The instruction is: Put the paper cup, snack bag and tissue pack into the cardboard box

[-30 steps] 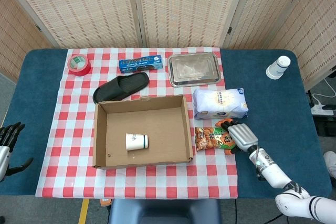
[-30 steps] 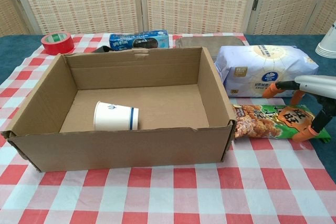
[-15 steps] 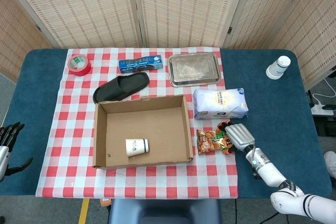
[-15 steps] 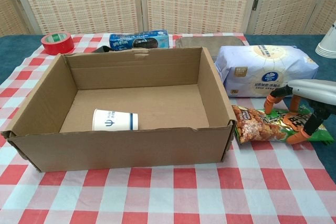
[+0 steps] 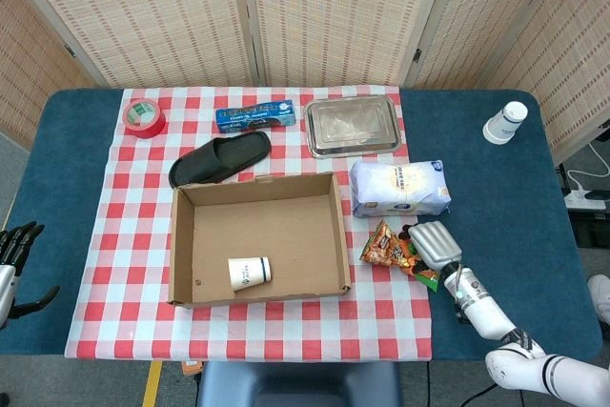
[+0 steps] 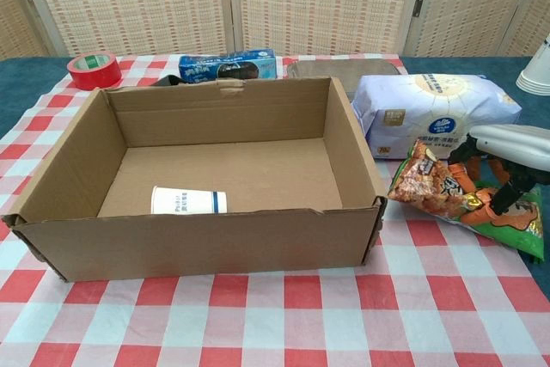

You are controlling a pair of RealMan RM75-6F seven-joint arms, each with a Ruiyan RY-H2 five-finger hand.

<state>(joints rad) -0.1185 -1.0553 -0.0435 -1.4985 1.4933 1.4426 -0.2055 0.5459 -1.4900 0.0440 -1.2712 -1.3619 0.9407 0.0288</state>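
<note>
Now | right robot hand [image 6: 503,161] grips snack bag [image 6: 438,191] | tilted beside cardboard box [image 6: 77,152]

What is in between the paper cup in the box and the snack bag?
The cardboard box's right wall stands between the white paper cup and the orange-and-green snack bag. The head view shows it best.

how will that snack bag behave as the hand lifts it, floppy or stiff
Probably floppy: the snack bag tilts unevenly in the right hand, its end toward the cardboard box tipped up. Its glossy film looks slippery, so it may slide in the grip. It seems light, and the hand holds it near its middle.
</note>
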